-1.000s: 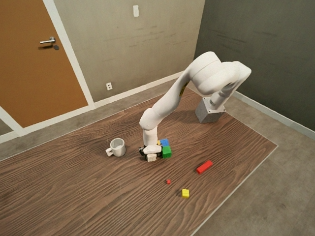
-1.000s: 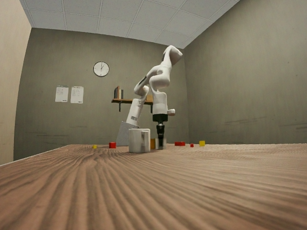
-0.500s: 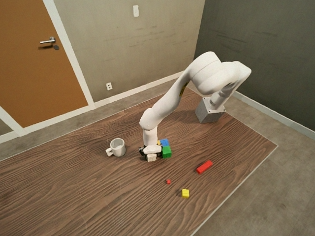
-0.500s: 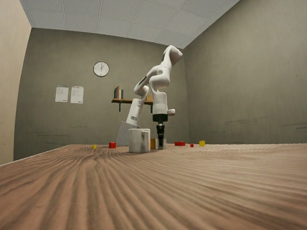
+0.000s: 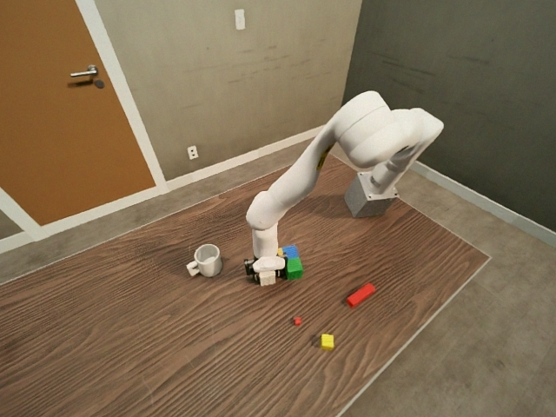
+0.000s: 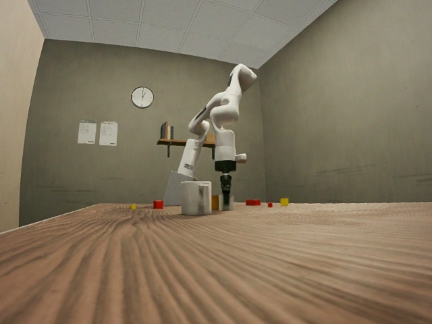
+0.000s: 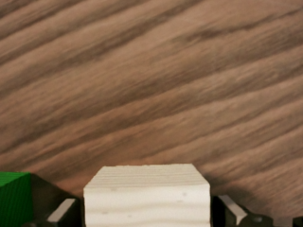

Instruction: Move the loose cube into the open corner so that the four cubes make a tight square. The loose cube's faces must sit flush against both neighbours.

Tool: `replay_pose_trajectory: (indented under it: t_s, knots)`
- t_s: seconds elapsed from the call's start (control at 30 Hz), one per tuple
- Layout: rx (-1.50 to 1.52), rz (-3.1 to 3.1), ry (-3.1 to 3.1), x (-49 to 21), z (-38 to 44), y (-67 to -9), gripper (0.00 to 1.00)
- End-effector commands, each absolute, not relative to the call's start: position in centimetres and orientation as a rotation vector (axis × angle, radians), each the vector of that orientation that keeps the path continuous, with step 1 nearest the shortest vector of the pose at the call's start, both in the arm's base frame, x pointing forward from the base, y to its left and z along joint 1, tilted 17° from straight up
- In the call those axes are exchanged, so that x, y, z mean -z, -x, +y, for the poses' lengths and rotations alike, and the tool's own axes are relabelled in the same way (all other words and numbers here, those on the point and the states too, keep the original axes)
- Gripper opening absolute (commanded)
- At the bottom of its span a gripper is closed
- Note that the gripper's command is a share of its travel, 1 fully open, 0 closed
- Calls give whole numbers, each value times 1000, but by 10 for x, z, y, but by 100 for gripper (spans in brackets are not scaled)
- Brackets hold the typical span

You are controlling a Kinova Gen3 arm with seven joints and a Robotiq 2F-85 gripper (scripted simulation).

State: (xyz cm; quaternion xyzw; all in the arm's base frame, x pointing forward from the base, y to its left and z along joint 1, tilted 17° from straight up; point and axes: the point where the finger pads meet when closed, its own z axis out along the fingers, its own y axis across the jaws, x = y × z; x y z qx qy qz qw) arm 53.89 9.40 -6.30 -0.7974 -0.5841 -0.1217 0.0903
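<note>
Office-like room with wall clock [image 6: 142,97], pinned papers [image 6: 86,131], bookshelf [image 6: 184,142], tiled ceiling [image 6: 167,21].
</note>
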Motion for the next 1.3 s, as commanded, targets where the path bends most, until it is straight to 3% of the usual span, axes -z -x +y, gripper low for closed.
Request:
replay_pose_trajectory:
  t_s: [0.0,1.27]
  knots:
    - [376,-1744,2372,62,94,-543,83]
    - [372,-1741,2372,59,92,-541,83]
